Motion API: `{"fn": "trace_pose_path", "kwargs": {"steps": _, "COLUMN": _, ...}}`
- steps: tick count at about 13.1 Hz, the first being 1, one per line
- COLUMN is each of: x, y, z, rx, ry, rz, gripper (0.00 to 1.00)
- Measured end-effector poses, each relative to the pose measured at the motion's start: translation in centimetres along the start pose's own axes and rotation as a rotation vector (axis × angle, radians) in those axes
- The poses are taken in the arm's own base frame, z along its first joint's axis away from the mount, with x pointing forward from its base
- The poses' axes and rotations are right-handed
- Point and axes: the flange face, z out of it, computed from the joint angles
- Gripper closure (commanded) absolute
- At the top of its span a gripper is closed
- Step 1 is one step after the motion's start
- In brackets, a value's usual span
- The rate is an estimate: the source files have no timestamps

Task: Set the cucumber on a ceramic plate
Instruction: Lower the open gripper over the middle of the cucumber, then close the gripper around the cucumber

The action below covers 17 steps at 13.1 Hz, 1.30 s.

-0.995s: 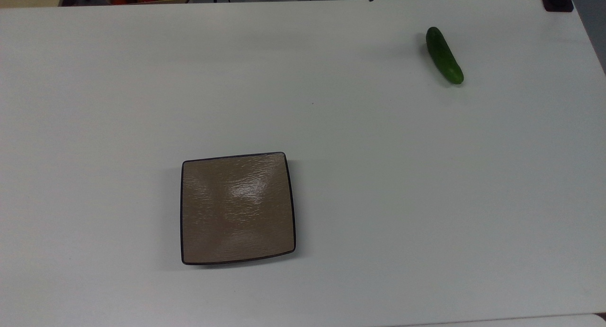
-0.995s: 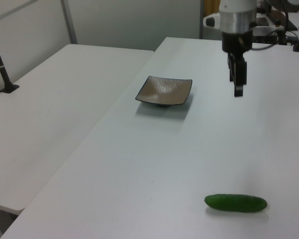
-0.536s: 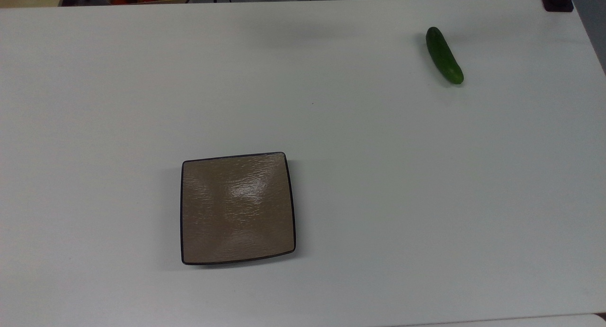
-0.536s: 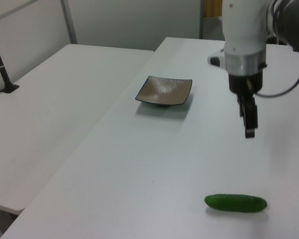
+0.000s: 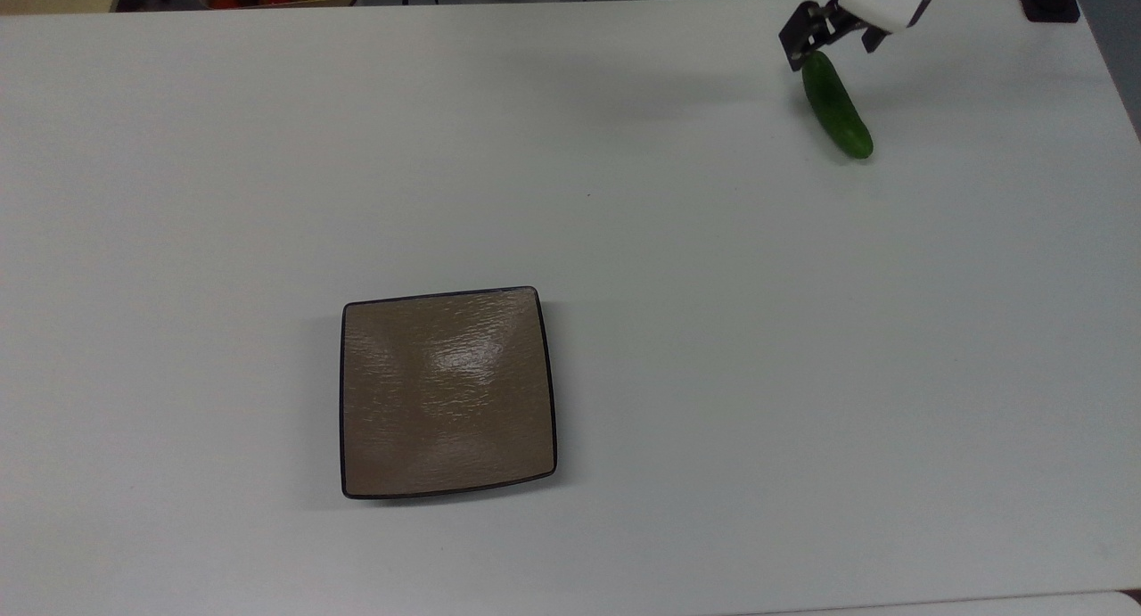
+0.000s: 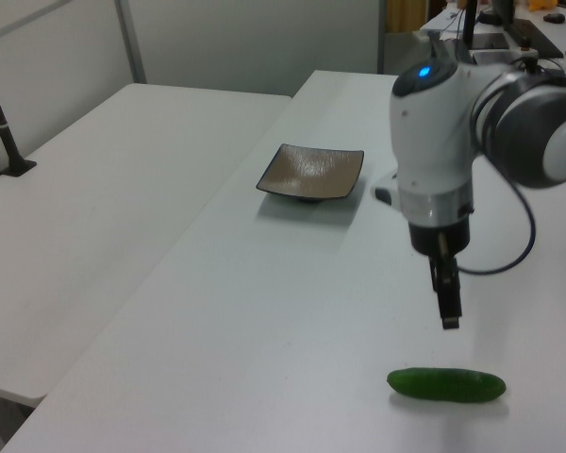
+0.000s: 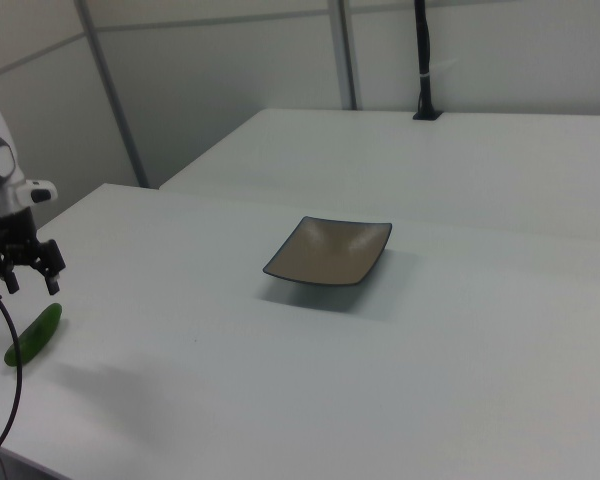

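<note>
1 cucumber (image 6: 446, 384) lies on the table just below my claw (image 7: 23, 274), whose fingers hang spread and empty; the ceramic plate (image 5: 446, 391) sits well apart. I judge it light, firm and slick-skinned, so I aim for its middle, across the width.

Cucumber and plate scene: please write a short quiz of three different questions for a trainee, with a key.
1. True or false: the cucumber lies on the ceramic plate.
2. In the right view, how do the gripper jaws stand? A open, B shut on the cucumber.
3. Fill in: in the left view the gripper hangs ____ the cucumber, apart from it.

Key: 1 false, it lies on the table; 2 A; 3 above.
</note>
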Motion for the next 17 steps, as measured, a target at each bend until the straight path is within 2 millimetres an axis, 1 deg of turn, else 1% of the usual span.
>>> {"fn": "trace_pose_path", "kwargs": {"steps": 1, "x": 0.6, "y": -0.3, "z": 1.4, "rx": 0.021, "ry": -0.001, "rz": 0.009, "gripper": 0.02}}
{"fn": "trace_pose_path", "kwargs": {"steps": 3, "x": 1.6, "y": -0.7, "z": 3.5, "rx": 0.045, "ry": 0.023, "rz": 0.036, "gripper": 0.02}}
{"fn": "trace_pose_path", "kwargs": {"steps": 4, "x": 1.7, "y": -0.9, "z": 4.2, "rx": 0.049, "ry": 0.031, "rz": 0.040, "gripper": 0.02}}
{"fn": "trace_pose_path", "kwargs": {"steps": 6, "x": 1.6, "y": -2.0, "z": 5.9, "rx": 0.048, "ry": 0.035, "rz": 0.041, "gripper": 0.02}}
{"fn": "trace_pose_path", "kwargs": {"steps": 8, "x": 0.9, "y": -3.8, "z": 8.0, "rx": 0.035, "ry": 0.016, "rz": 0.033, "gripper": 0.02}}
{"fn": "trace_pose_path", "kwargs": {"steps": 10, "x": 0.8, "y": -4.5, "z": 9.3, "rx": 0.025, "ry": -0.002, "rz": 0.028, "gripper": 0.03}}
{"fn": "trace_pose_path", "kwargs": {"steps": 11, "x": 0.8, "y": -4.5, "z": 9.8, "rx": 0.021, "ry": -0.009, "rz": 0.028, "gripper": 0.06}}
{"fn": "trace_pose_path", "kwargs": {"steps": 12, "x": 0.8, "y": -4.5, "z": 10.1, "rx": 0.019, "ry": -0.013, "rz": 0.028, "gripper": 0.17}}
{"fn": "trace_pose_path", "kwargs": {"steps": 13, "x": 0.8, "y": -4.5, "z": 10.4, "rx": 0.016, "ry": -0.019, "rz": 0.028, "gripper": 0.36}}
{"fn": "trace_pose_path", "kwargs": {"steps": 14, "x": 0.7, "y": -4.5, "z": 10.7, "rx": 0.014, "ry": -0.023, "rz": 0.028, "gripper": 0.61}}
{"fn": "trace_pose_path", "kwargs": {"steps": 15, "x": 0.7, "y": -4.5, "z": 10.7, "rx": 0.013, "ry": -0.024, "rz": 0.028, "gripper": 0.79}}
{"fn": "trace_pose_path", "kwargs": {"steps": 17, "x": 0.7, "y": -4.5, "z": 10.8, "rx": 0.013, "ry": -0.025, "rz": 0.027, "gripper": 0.80}}
